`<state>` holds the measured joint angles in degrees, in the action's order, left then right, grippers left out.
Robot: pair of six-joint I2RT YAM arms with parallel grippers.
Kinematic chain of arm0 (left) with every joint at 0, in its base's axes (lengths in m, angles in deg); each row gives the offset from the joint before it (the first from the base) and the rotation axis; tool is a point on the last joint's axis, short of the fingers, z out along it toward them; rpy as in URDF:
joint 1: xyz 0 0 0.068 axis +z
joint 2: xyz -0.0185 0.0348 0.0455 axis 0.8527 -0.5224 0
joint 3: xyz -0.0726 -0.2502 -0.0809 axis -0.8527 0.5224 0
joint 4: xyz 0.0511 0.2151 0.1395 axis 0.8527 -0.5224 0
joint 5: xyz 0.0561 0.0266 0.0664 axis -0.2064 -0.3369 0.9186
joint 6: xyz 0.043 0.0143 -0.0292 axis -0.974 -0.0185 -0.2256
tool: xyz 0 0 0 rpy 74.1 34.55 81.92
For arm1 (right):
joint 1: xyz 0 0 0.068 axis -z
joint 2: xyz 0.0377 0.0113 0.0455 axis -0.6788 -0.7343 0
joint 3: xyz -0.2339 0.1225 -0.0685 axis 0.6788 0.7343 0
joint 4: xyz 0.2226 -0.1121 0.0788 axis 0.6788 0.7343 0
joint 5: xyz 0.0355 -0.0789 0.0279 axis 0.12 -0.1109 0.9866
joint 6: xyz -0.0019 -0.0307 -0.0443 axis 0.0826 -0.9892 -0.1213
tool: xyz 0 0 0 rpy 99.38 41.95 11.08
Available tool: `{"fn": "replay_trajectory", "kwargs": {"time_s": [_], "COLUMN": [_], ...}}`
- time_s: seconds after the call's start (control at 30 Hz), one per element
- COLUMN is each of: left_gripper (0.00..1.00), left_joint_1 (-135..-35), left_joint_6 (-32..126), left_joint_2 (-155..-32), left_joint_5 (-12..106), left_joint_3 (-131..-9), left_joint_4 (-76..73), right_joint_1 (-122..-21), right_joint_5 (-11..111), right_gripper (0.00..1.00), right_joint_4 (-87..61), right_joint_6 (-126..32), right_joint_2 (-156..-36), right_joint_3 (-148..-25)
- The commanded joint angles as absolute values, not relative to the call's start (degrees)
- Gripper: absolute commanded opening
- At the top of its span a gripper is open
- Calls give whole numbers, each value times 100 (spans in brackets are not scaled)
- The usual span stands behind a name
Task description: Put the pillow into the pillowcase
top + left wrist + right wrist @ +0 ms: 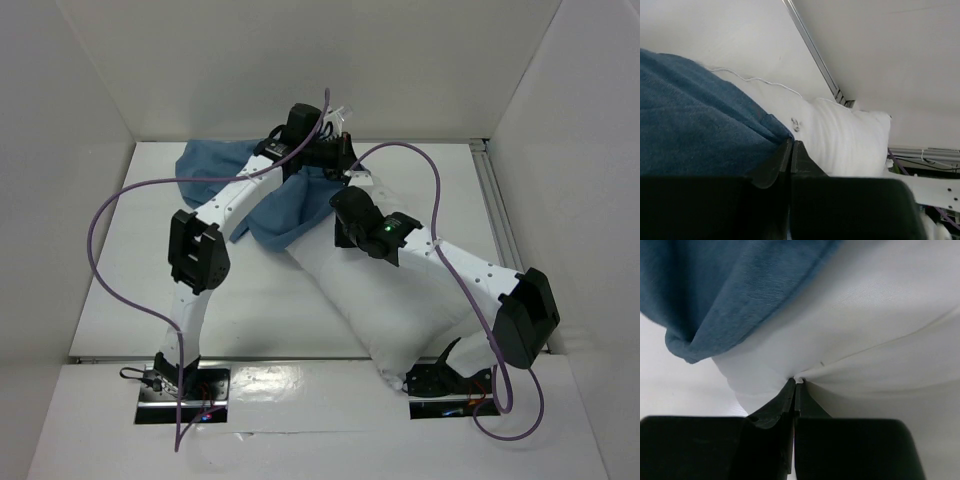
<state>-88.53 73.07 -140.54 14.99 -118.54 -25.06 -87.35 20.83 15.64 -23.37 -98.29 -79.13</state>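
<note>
The white pillow (395, 300) lies slantwise from the table's middle toward the right arm's base. Its far end is tucked under the blue pillowcase (215, 168), which is bunched at the back left. My left gripper (335, 150) is at the far end of the cloth. In the left wrist view this gripper (791, 143) is shut on the pillowcase (695, 120) hem, right beside the pillow (850, 140). My right gripper (345, 218) rests on the pillow's upper end. In its wrist view the jaws (796, 382) are shut on a pinch of pillow (875, 325) fabric just below the pillowcase (735, 290) edge.
White walls close in the table at the back and on both sides. A metal rail (497, 215) runs along the right edge and shows in the left wrist view as the rail (815, 55). Purple cables (105, 215) loop over both arms.
</note>
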Motion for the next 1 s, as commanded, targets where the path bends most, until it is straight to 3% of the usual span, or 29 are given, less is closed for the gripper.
{"fn": "replay_trajectory", "kwargs": {"time_s": [0.0,0.1,0.13,0.2,0.27,0.33,0.37,0.43,0.67,0.8,0.97], "left_gripper": [14,58,82,100,100,100,100,100,100,99,93], "left_joint_1": [-9076,-9076,-9076,-9076,-9076,-9023,-9023,-8954,-8619,-8558,-8917], "left_joint_6": [7216,6644,6521,6151,5966,5799,5703,5579,5640,6035,6650], "left_joint_2": [-14519,-14170,-13995,-13485,-13133,-12581,-12395,-12043,-10382,-9442,-8781], "left_joint_5": [1166,1833,2122,2439,2870,3395,3582,3933,5752,6018,6430], "left_joint_3": [-12589,-12776,-12662,-12609,-12435,-12293,-12205,-11819,-9325,-6886,-4965], "left_joint_4": [-3304,-3895,-3948,-4133,-4212,-4212,-4212,-4212,-4160,-3678,-2475], "right_joint_1": [-8757,-8757,-8757,-8564,-8486,-8432,-8432,-8432,-8783,-9284,-9408], "right_joint_5": [2073,1828,1827,1827,1889,1889,1889,2037,1846,1187,843], "right_gripper": [0,0,0,0,0,45,60,82,95,98,99], "right_joint_4": [1014,1075,1154,1207,1373,1671,1742,1857,2656,3069,3158], "right_joint_6": [-2175,-2288,-2289,-2490,-2613,-2763,-2833,-3009,-3379,-3257,-2905], "right_joint_2": [-9747,-9616,-9563,-9563,-9563,-9624,-9624,-9677,-10098,-10423,-10328], "right_joint_3": [-7782,-7720,-7720,-7667,-7815,-8026,-8132,-8457,-9468,-9601,-9153]}}
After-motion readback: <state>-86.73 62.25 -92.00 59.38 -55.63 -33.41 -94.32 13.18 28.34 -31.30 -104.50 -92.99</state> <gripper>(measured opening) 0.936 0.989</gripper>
